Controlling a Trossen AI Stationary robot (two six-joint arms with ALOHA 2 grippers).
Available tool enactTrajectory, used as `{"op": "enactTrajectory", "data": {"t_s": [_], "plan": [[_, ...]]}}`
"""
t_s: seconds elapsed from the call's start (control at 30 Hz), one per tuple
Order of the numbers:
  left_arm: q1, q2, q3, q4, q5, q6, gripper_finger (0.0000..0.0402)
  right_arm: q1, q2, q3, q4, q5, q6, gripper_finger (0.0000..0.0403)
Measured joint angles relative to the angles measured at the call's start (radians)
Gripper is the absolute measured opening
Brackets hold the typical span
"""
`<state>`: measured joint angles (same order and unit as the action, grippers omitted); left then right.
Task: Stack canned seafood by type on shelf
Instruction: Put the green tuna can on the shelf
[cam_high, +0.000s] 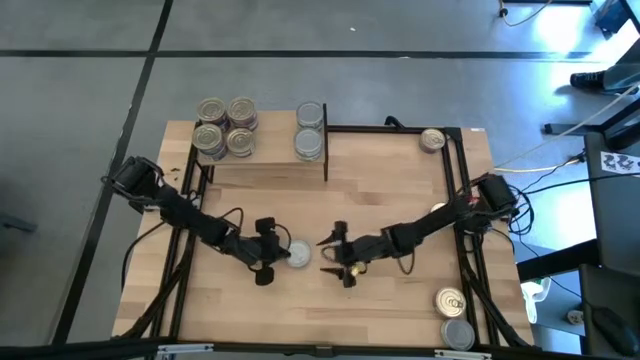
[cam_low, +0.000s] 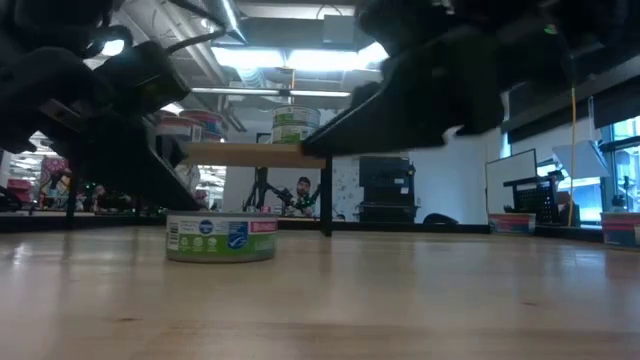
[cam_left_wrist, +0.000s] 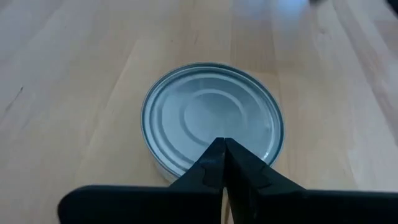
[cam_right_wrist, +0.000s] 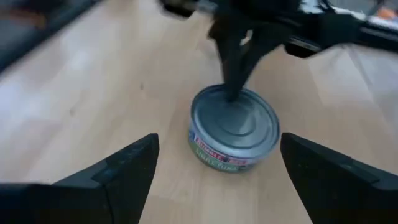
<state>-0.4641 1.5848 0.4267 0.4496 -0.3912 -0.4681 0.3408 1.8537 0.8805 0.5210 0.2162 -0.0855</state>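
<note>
A silver-topped can with a green, white and red label stands upright on the tabletop near the middle. My left gripper is shut, and its tips are on the can's top. My right gripper is open just right of the can and faces it, with a finger on either side of its line and apart from it. The shelf at the far left carries several gold-lidded cans and a stack of silver-topped cans. My left gripper's shut fingertips come down slanting from the table's left onto the can's flat silver top, on the part toward the left arm. They seem to meet the lid. The can stands upright on the table.
A gold-lidded can lies at the table's far right. Another gold-lidded can and a silver-topped can sit at the near right corner. Black frame rails run along the table's sides. Bare wood lies between the shelf and the grippers.
</note>
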Motion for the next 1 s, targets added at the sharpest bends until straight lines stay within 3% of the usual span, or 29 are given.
{"op": "enactTrajectory", "data": {"t_s": [0.27,0.53,0.7,1.0], "plan": [[0.000,0.000,-0.120,0.184,-0.008,-0.062,0.0004,-0.001,0.114,0.240,-0.325,0.097,-0.309,0.0335],[0.000,0.000,-0.146,0.215,-0.015,-0.083,0.0004,-0.001,0.221,0.351,-0.345,0.113,-0.569,0.0335],[0.000,0.000,-0.146,0.217,-0.025,-0.088,0.0002,-0.001,0.262,0.376,-0.348,0.191,-0.684,0.0335],[0.000,0.001,-0.173,0.235,-0.087,-0.163,0.0003,-0.008,0.279,0.383,-0.340,0.244,-0.811,0.0335]]}}
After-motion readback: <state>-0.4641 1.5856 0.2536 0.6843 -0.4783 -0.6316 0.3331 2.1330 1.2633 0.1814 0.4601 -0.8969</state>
